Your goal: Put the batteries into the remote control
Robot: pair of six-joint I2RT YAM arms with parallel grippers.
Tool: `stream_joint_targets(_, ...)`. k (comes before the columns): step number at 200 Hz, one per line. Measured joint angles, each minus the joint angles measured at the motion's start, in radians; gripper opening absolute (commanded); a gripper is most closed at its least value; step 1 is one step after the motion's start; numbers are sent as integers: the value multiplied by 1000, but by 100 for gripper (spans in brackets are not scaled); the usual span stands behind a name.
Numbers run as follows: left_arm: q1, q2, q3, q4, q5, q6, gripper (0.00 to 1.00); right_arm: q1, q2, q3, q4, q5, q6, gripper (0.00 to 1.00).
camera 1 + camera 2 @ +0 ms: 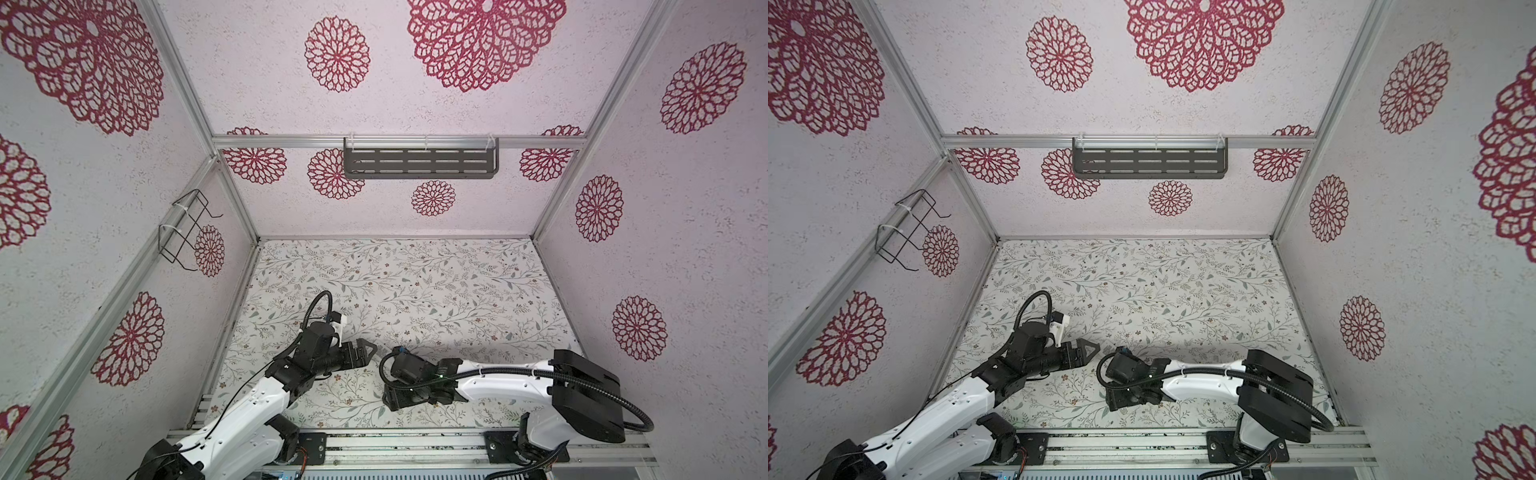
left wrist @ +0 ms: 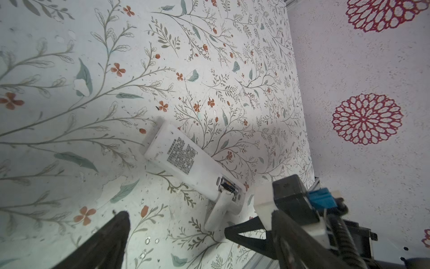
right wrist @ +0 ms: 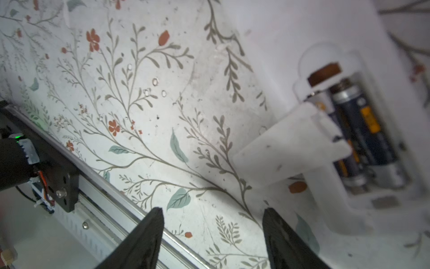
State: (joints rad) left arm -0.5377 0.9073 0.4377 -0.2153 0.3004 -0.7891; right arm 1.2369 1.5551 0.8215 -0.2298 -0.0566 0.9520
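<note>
right gripper (image 3: 213, 209): jaws well apart, nothing between them, low over the table (image 3: 116, 104).
left gripper (image 2: 174, 221): spread about as wide as can be, empty too, hanging a touch further back.
battery cover (image 3: 290, 149): white tab, off its seat, one end propped across the compartment (image 2: 235, 189), the other down on the table. Just ahead of the right fingers (image 3: 277, 233), a little to one side of them.
batteries (image 3: 363, 130): both down in the compartment, side by side, lengthwise along the remote, partly hidden by the cover.
remote control (image 2: 183, 160): flat on the table, label face up, open end turned toward the grippers, long axis running away from them. Lost under the arms in both top views.
nearer arm: right, clearly, going by how large the cover looms in its wrist view.
likely step: loading looks done. Cover not yet shut, so probably a pinch or nudge on that tab, then a slide back along the remote's length.
</note>
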Motion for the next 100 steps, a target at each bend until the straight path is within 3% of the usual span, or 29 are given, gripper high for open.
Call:
stream_joint_targets(36, 12, -43, 10, -40, 0, 16, 97, -2, 33, 31, -19, 55, 39, 86)
stream_joint_targets(100, 23, -50, 40, -81, 2, 35, 97, -14, 136, 158, -138, 182, 32, 85)
